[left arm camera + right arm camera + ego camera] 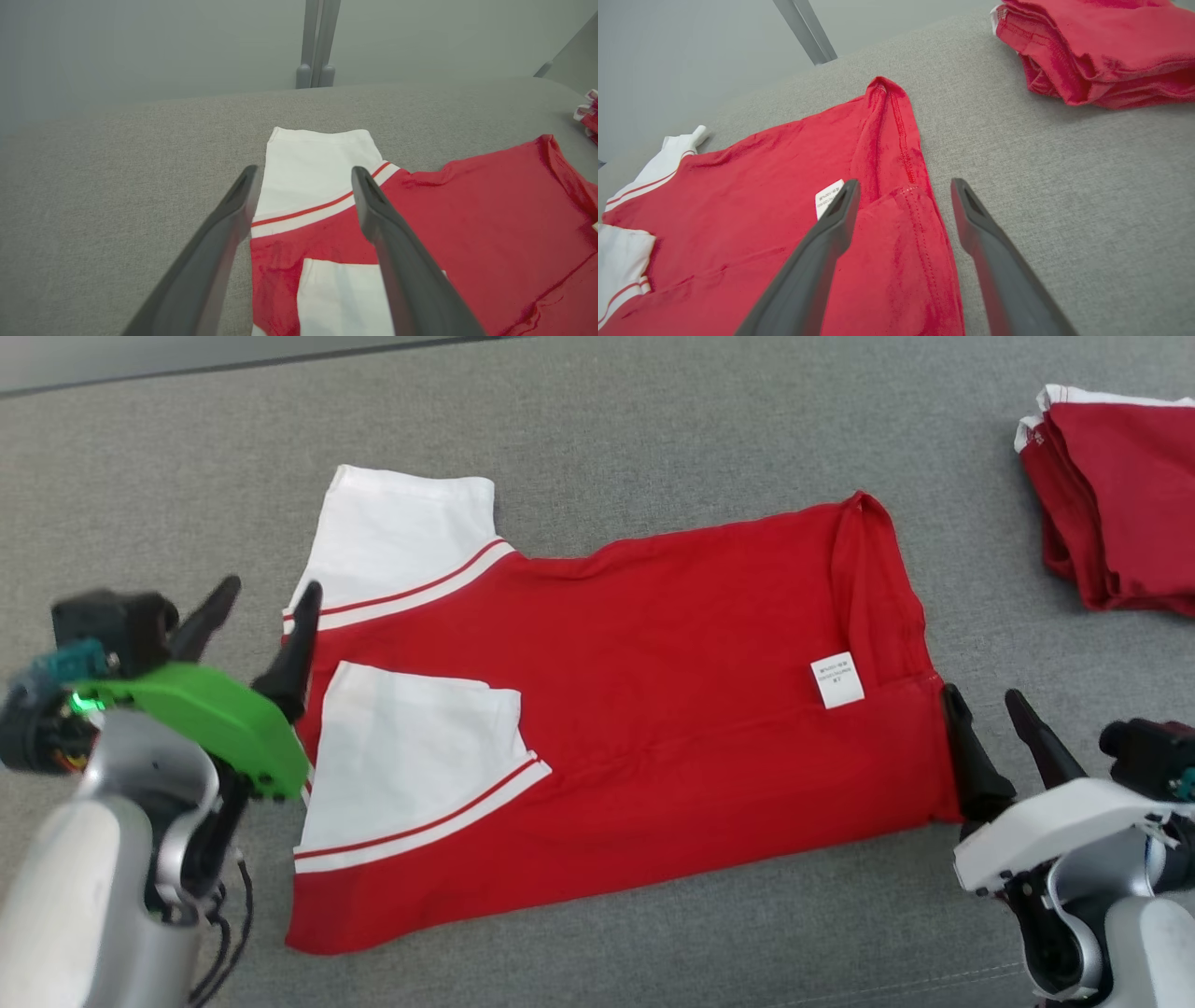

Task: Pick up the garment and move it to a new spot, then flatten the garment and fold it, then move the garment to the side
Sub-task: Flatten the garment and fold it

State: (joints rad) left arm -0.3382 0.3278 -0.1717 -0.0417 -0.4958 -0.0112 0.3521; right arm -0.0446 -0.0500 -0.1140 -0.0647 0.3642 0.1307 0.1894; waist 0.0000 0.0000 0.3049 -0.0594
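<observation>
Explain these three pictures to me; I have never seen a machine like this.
A two-armed robot is folding clothes. The wide picture comes from its head, looking down at a grey surface. The other two come from cameras on its wrists, looking along each arm's two dark fingers. A red shirt with white sleeves lies partly folded between the arms; a pile of folded red shirts lies far right. The left gripper and right gripper are both open at the shirt's ends, holding nothing.

Left gripper (303, 175) fingers spread wide, nothing between them, over red-and-white garment (467, 224) lying on grey fabric surface (117, 177); white sleeve (313, 163) beyond fingertips.
</observation>
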